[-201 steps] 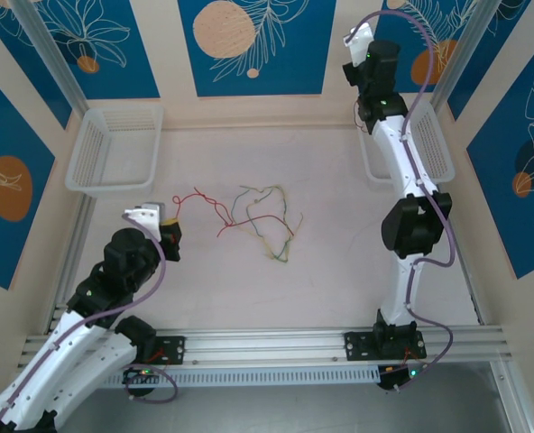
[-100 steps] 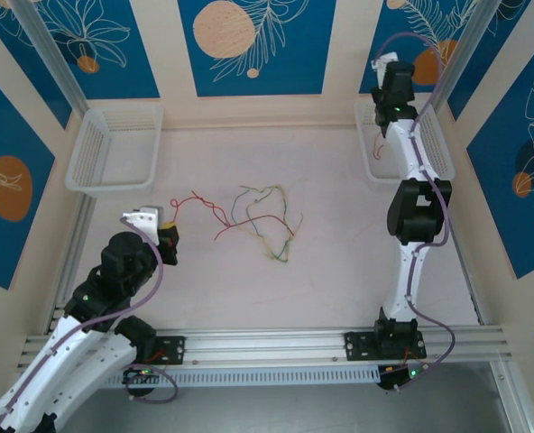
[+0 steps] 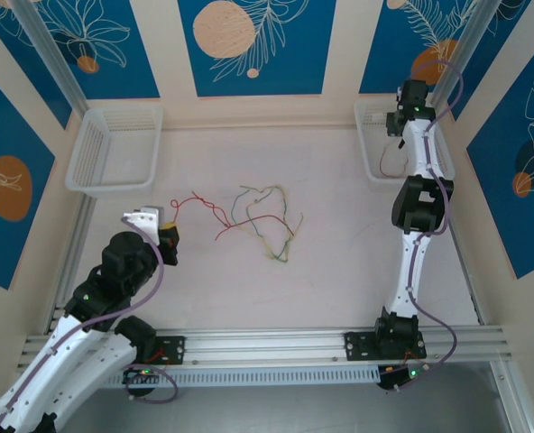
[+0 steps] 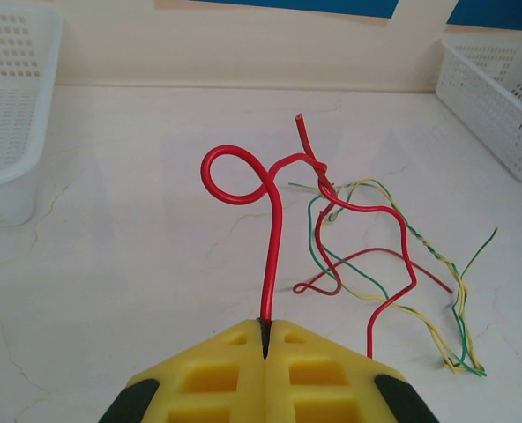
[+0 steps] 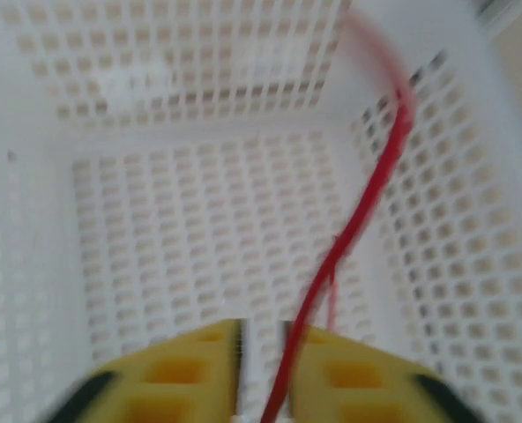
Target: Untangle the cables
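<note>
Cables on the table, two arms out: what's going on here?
The left gripper is shut on one end of a red cable, which loops up and runs into the green and pale yellow cables lying tangled mid-table. The right gripper hangs over the right basket with its jaws slightly apart and another red cable dangling in the gap, down into the basket.

Bright, even light, soft shadows; the right wrist view is motion-blurred.

Left claw [image 4: 264, 333] pinched shut, right claw [image 5: 261, 342] parted
</note>
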Controlling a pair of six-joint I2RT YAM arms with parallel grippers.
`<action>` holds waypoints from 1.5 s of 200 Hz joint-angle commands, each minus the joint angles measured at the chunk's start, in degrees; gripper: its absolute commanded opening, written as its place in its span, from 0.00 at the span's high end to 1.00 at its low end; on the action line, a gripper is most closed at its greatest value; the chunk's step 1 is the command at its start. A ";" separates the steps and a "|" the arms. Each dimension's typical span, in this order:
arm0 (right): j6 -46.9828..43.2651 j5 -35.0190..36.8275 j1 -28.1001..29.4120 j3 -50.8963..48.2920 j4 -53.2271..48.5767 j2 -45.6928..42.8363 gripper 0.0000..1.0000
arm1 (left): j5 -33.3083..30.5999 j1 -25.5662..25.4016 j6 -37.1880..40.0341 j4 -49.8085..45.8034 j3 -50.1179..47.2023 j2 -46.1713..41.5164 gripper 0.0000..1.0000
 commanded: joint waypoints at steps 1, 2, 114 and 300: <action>5.37 -5.15 0.24 1.99 -6.58 -1.49 0.35 | 0.86 0.55 -0.37 -0.39 1.40 0.23 1.00; 5.45 -5.35 0.25 2.00 -6.68 -1.63 0.32 | 0.87 0.55 -0.37 -0.44 1.45 0.21 1.00; 24.20 0.25 2.87 -2.45 -21.71 -18.38 0.17 | -1.00 0.58 -0.22 -2.44 2.03 0.30 1.00; 7.72 -42.65 53.48 -73.83 32.88 -63.36 0.26 | 21.79 0.55 8.96 2.03 6.25 4.85 1.00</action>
